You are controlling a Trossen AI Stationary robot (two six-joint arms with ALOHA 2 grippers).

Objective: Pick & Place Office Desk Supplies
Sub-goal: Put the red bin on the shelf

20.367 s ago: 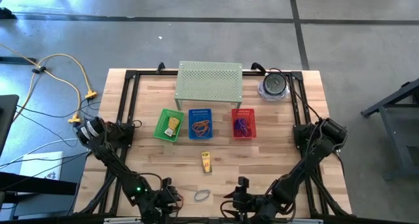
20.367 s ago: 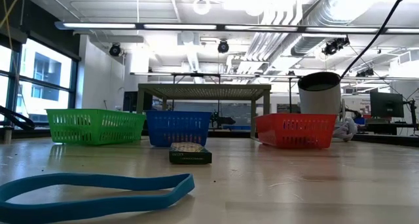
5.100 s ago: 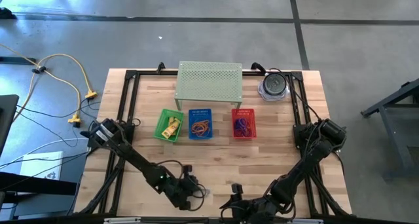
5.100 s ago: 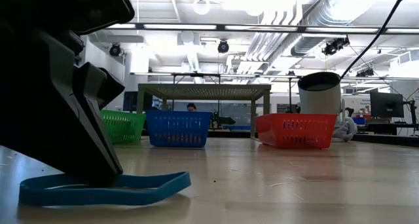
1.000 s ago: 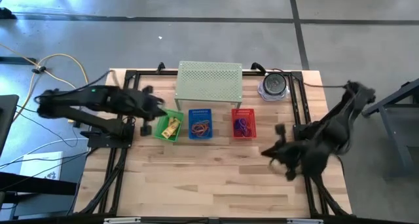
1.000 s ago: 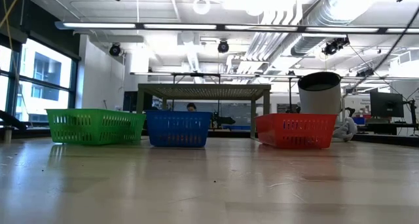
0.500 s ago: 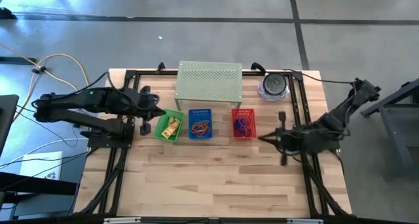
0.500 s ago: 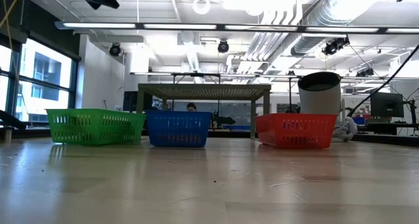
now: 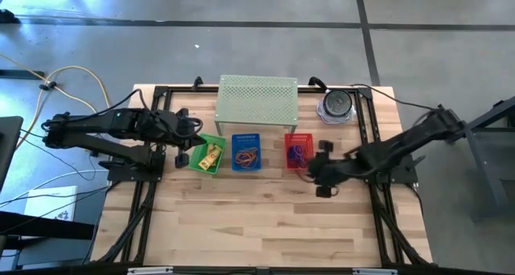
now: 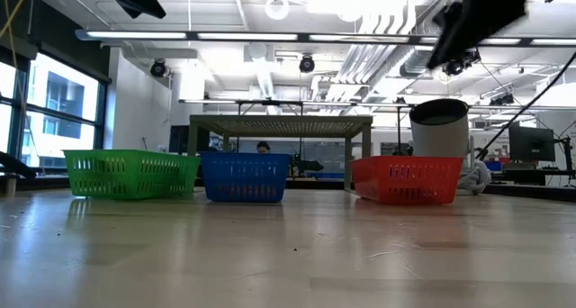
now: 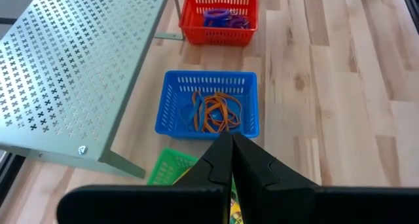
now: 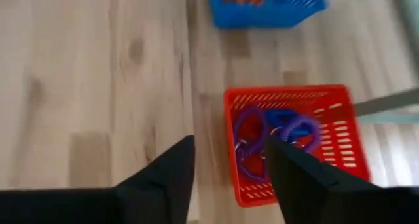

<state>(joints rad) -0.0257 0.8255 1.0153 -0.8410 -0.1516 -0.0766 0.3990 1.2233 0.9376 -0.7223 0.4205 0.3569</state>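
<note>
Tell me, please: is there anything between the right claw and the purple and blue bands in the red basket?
Nothing visible does. The right claw is open above the red basket, near its edge, and the purple and blue bands lie uncovered inside. The left claw is shut, far off over the green basket.

The left hand (image 11: 230,149) is raised with fingers pressed together, while the right hand (image 12: 226,160) hangs with fingers spread.

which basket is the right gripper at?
The red basket, rightmost of three; the open right gripper hovers over its near edge. Green and blue sit further left.
</note>
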